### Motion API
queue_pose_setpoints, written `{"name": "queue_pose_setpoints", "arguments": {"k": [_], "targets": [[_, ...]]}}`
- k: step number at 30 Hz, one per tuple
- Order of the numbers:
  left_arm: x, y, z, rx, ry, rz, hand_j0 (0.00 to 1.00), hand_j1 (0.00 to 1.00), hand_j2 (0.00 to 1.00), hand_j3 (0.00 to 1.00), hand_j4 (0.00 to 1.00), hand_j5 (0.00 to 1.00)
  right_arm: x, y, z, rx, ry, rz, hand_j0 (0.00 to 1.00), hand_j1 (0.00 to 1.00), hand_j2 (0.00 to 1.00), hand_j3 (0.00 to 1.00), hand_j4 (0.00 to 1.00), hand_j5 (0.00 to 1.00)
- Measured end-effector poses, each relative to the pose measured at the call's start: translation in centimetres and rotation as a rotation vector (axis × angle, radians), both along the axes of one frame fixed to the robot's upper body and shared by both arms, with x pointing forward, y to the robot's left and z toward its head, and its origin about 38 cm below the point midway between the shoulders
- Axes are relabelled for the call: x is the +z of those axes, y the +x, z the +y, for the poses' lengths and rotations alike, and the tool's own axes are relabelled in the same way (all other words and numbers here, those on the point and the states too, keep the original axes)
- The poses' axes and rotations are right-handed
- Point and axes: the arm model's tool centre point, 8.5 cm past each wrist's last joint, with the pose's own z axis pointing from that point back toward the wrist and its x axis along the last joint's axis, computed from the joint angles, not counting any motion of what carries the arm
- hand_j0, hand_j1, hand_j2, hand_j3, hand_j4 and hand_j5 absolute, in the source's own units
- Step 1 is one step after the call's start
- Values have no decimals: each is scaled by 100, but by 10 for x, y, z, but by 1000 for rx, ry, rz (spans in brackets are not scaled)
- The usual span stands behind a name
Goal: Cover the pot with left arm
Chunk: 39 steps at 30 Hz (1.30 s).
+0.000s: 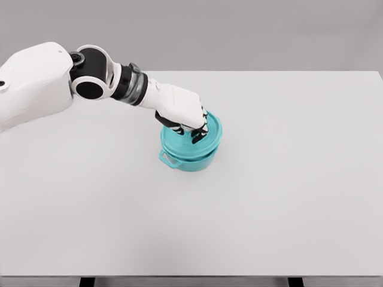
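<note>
Sitting on the white table (269, 197), near its middle, a teal pot (190, 156) is being seen with a teal lid (212, 133) on top of it. The lid is being held from above by the left hand (182, 110), whose fingers (196, 135) are curled down and pressed onto the lid's top. Whether a knob is being pinched under the fingers cannot be told. The lid is being shown a bit tilted on the pot. A small handle (169, 159) is being shown on the pot's side nearest the camera. The left arm (72, 81) is being stretched toward the pot from the left.
</note>
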Motion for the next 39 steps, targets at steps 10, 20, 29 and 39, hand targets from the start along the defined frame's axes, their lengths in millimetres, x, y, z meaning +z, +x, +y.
{"name": "queue_pose_setpoints", "arguments": {"k": [10,20,29,39], "targets": [[0,1,1,2,1,-4,62,62,62,62,62,62,0,0,0,0,0,0,100,100,100,100,100,100],[-1,1,1,2,3,-4,65,65,65,65,65,65,0,0,0,0,0,0,100,100,100,100,100,100],[-4,1,2,2,17,-3,59,59,59,59,59,59,0,0,0,0,0,0,100,100,100,100,100,100],[-6,1,5,5,36,-3,94,94,94,94,94,94,0,0,0,0,0,0,100,100,100,100,100,100]]}}
